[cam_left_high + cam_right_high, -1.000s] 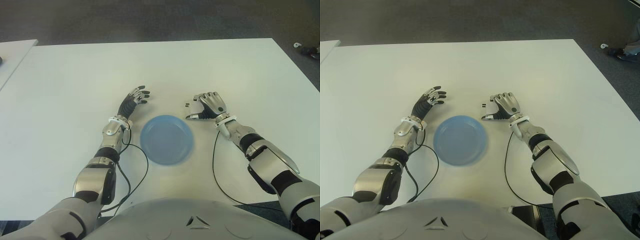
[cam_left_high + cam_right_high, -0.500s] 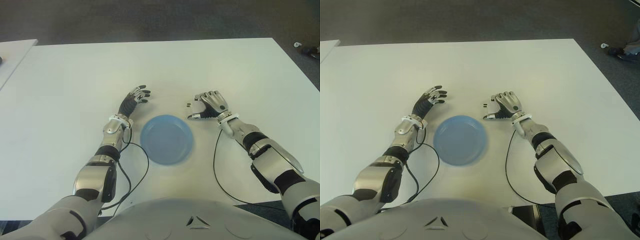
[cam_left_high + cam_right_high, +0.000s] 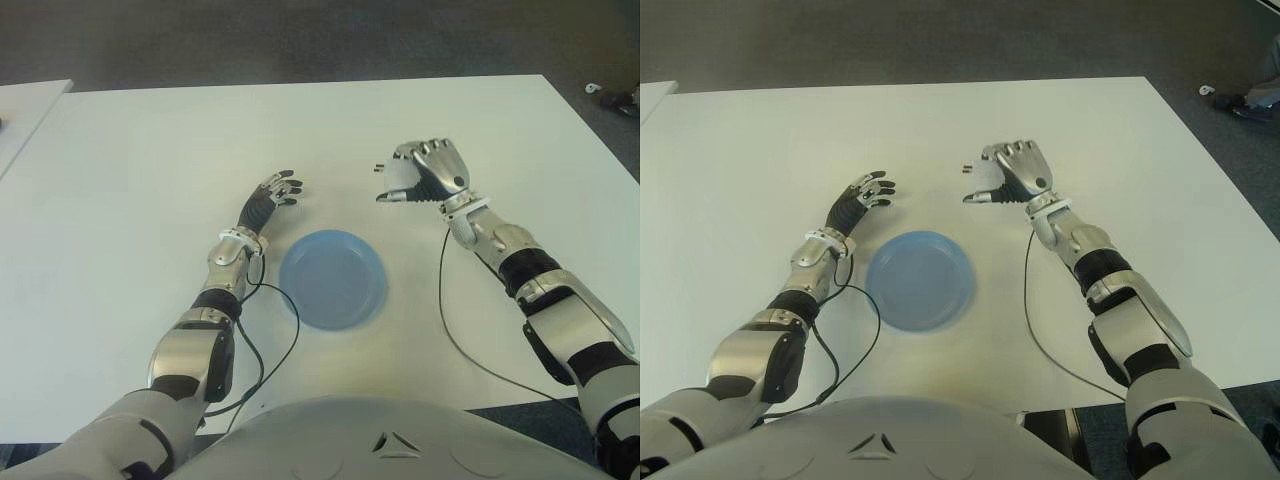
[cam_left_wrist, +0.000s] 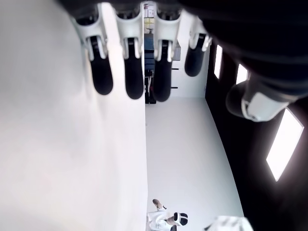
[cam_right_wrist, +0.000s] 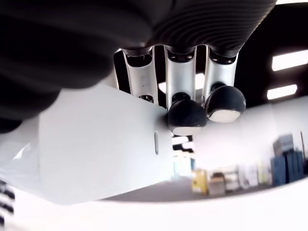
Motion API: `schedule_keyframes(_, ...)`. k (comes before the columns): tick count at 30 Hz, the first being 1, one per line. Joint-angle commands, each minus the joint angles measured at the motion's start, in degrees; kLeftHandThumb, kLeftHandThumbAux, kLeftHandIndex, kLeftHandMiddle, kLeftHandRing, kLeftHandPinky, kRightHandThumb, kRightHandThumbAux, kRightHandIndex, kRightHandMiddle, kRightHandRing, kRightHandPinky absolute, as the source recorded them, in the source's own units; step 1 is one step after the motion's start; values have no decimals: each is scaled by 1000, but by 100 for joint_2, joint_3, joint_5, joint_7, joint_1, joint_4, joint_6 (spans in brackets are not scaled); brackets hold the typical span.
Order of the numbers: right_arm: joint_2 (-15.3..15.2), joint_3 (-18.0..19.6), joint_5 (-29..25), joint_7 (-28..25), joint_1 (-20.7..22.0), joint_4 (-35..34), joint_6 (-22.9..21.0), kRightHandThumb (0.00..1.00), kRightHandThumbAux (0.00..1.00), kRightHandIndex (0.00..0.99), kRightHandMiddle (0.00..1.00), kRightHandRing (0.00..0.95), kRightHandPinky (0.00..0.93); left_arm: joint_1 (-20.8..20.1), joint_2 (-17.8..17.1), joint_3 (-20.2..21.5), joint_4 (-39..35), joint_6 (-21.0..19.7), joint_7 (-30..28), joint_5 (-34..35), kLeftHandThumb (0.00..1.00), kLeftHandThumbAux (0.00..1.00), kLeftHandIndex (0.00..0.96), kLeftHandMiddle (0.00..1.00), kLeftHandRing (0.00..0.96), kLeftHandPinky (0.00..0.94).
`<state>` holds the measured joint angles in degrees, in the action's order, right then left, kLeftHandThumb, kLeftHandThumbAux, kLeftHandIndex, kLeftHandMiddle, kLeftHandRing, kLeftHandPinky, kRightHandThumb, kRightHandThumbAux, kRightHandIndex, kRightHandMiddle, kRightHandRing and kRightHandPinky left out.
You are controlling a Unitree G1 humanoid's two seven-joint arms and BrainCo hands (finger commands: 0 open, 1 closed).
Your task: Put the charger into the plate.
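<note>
My right hand (image 3: pixel 418 176) is raised above the white table (image 3: pixel 150 150), beyond and to the right of the blue plate (image 3: pixel 332 278). Its fingers are curled around the white charger (image 3: pixel 397 178), whose prongs stick out toward the left. In the right wrist view the charger (image 5: pixel 101 144) fills the palm, with fingertips (image 5: pixel 187 115) pressed on it. The blue plate (image 3: pixel 920 281) holds nothing. My left hand (image 3: pixel 272 195) shows just left of the plate with fingers spread, as the left wrist view confirms.
A thin black cable (image 3: pixel 455 330) trails from my right wrist across the table toward its near edge. Another cable (image 3: pixel 270 340) loops by my left forearm. A second white table (image 3: pixel 25 110) stands at the far left.
My right hand has lifted the charger off the table and carried it up and away from me. The left hand and the plate have not moved.
</note>
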<state>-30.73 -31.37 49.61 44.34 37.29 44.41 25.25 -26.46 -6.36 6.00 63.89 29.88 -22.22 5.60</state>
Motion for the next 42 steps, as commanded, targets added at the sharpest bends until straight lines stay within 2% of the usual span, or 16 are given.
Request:
schedule_keyframes(1, -51, 166, 67, -158, -382, -783, -188, 735, 710, 440, 892, 896, 891, 199, 56, -15, 267, -387, 55, -69, 0, 429, 185, 282, 279, 295)
schedule_keyframes(6, -48, 303, 69, -381, -604, -1317, -260, 739, 709, 441, 890, 896, 889, 200, 69, -28, 256, -384, 79, -88, 0, 426, 184, 279, 277, 294)
schedule_keyframes(16, 74, 405, 125, -661, -756, -1742, -247, 743, 709, 441, 892, 898, 892, 187, 93, -20, 243, -440, 94, -71, 0, 429, 191, 288, 286, 307)
schedule_keyframes(20, 204, 300, 89, -1135, -1123, -2192, -335, 743, 710, 440, 893, 896, 895, 177, 112, 1, 229, -473, 62, -39, 0, 436, 194, 289, 287, 309)
schedule_keyframes(24, 326, 224, 161, -1358, -1366, -2440, -397, 743, 710, 440, 891, 894, 891, 160, 126, 9, 235, -493, 52, -37, 0, 434, 192, 288, 288, 309)
schedule_keyframes(34, 659, -112, 625, -1280, -1779, -2477, -394, 744, 709, 441, 879, 891, 882, 118, 152, -29, 247, -518, 112, -103, 0, 404, 183, 282, 282, 301)
schedule_keyframes(42, 818, -119, 300, -1576, -1934, -2397, -177, 747, 708, 441, 881, 888, 882, 95, 164, -52, 255, -540, 179, -126, 0, 418, 185, 289, 285, 300)
